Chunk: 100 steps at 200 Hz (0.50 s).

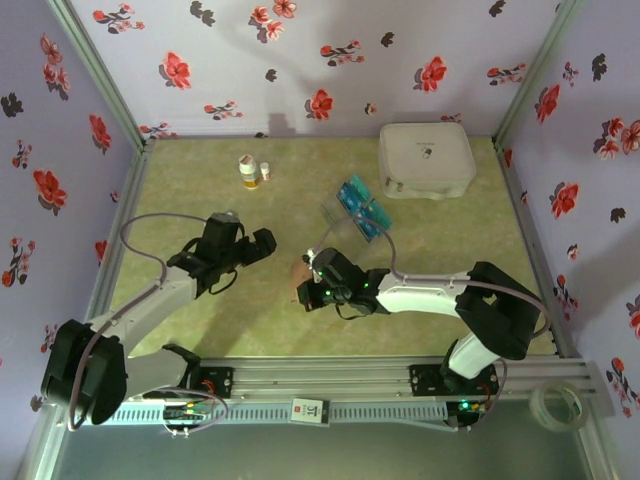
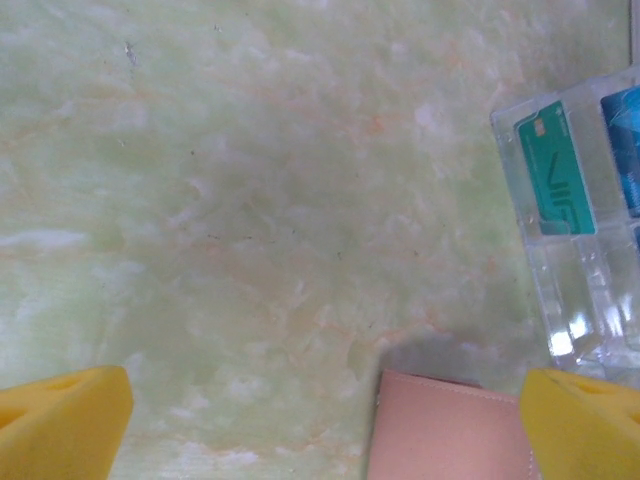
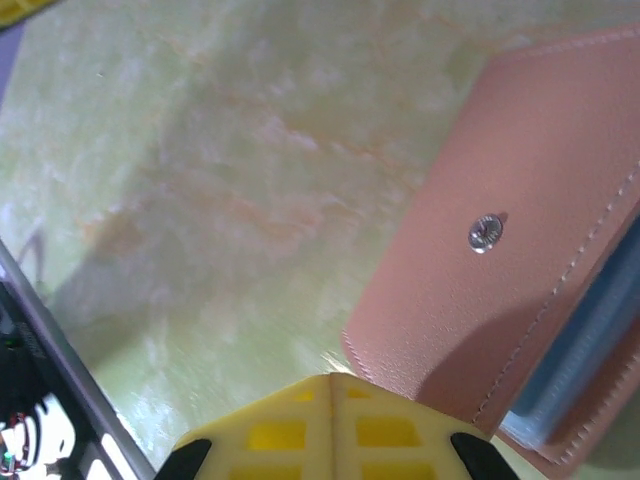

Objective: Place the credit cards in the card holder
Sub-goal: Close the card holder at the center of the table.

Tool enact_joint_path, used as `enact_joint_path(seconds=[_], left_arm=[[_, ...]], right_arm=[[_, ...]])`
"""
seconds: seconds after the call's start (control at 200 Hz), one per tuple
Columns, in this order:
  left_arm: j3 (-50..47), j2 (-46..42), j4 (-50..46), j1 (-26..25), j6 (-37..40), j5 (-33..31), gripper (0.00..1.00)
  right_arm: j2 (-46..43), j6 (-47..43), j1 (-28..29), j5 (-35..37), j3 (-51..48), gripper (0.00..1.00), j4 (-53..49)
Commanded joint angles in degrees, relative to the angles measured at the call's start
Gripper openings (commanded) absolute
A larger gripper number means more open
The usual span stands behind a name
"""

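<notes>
1. Top external: the card holder (image 1: pixel 299 275) lies on the green table (image 1: pixel 200 190), partly covered by the right gripper (image 1: pixel 305 289). That gripper's fingers are pressed together; whether they have hold of the holder's thin edge I cannot tell. The left gripper (image 1: pixel 266 245) hangs just left of the holder, spread wide and empty. The credit cards (image 1: pixel 357 197) lie in a clear tray (image 1: pixel 330 208) up and right of the holder. A white case (image 1: pixel 427 160) sits farther off the same way, and two small bottles (image 1: pixel 251 171) stand up and left of it.
2. Left wrist: the yellow fingers (image 2: pixel 60 425) stand far apart, gripping nothing. A corner of the holder (image 2: pixel 450 430) lies between them, nearer the right one. Above and right of it, the tray (image 2: pixel 585 300) holds a green card (image 2: pixel 555 175).
3. Right wrist: the closed fingers (image 3: pixel 335 430) sit at the holder's (image 3: pixel 480 300) near corner, and I cannot tell whether they touch it. A metal stud (image 3: pixel 485 232) marks its flap. A bluish strip (image 3: pixel 580 350) shows in its open edge.
</notes>
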Motion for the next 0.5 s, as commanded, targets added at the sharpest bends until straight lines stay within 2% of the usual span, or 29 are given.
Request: enact_joint_path(seconds=[0.0, 0.2, 0.495], left_arm=[[2.32, 1.95, -2.65, 0.11, 3.29, 1.50, 1.00], [6.45, 7.76, -7.24, -2.03, 7.62, 1.24, 1.00], [9.67, 15.98, -7.26, -6.77, 11.05, -0.18, 1.00]], right_arm=[[0.28, 0.25, -0.68, 1.34, -1.39, 0.00, 1.78], [2.78, 0.74, -1.70, 0.41, -3.08, 0.00, 5.40], [5.51, 1.62, -2.82, -0.96, -4.50, 0.00, 8.80]])
